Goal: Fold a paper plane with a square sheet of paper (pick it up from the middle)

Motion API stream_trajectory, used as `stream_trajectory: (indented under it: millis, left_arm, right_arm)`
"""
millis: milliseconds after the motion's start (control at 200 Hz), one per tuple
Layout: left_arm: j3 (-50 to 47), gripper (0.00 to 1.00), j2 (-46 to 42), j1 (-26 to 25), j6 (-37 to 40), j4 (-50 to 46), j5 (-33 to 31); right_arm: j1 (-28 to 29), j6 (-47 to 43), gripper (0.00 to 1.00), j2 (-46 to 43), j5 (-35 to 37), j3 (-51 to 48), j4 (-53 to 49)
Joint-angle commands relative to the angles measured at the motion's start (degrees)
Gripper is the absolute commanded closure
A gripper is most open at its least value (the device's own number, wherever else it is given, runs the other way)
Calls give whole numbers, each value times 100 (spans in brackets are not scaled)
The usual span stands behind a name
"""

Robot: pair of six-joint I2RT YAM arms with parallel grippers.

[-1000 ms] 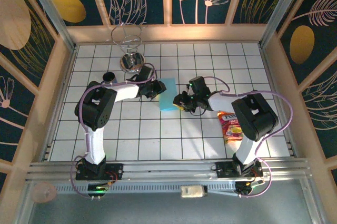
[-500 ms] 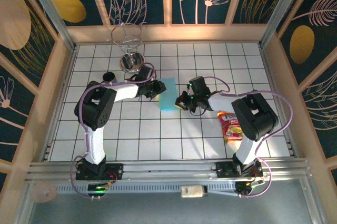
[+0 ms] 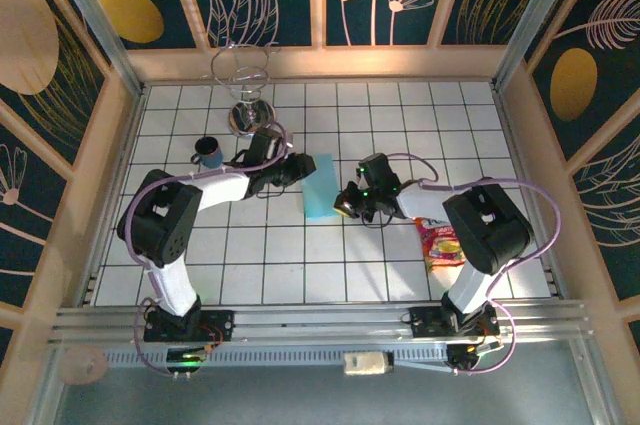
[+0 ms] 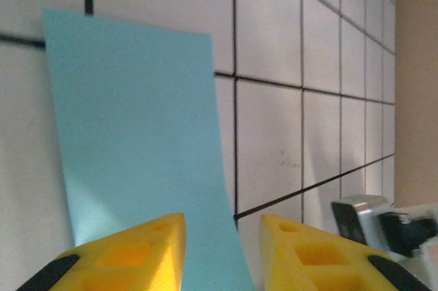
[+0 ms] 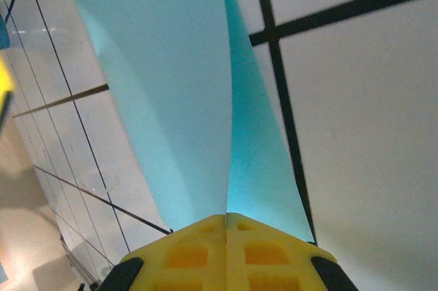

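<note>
The square sheet of paper [image 3: 320, 185] is plain light blue and shows as a narrow strip running near to far, mid-table. Its right side curls up off the tiles, only the upper layer's edge pinched in the right gripper [image 5: 226, 217].

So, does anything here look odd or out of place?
An orange-red snack packet lies on the tiled table by the right arm, apart from the folding. The light-blue paper isn't flat either: the right pincer pinches its edge, so it bows upward.
</note>
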Motion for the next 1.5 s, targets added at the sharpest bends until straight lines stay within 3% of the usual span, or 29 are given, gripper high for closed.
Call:
stream_trajectory:
  millis: [0,235,440,916,1001,1161,1492]
  left_arm:
    - [-160,68,186,28,-133,244,196]
    - [-25,71,585,28,-1,-222,-15]
    - [-24,72,656,30,123,-292,-64]
    - [171,73,708,28,227,-339,-11]
    - [179,73,704,28,233,-347,-11]
    - [232,73,678,28,255,-371,-2]
    - [612,71,343,46,379,-408,-149]
  right_arm:
    - [155,266,100,-254,215,-103,-47]
    - [167,441,100,-237,131,-136,122]
    - [69,580,87,-188,-94,-236,348]
    - [-110,579,78,-134,-169,-267,509]
    - [-141,573,79,-117,-205,-252,504]
    - [-141,568,92,-92,-265,-246,495]
    - [-145,480,100,-139,-232,-171,315]
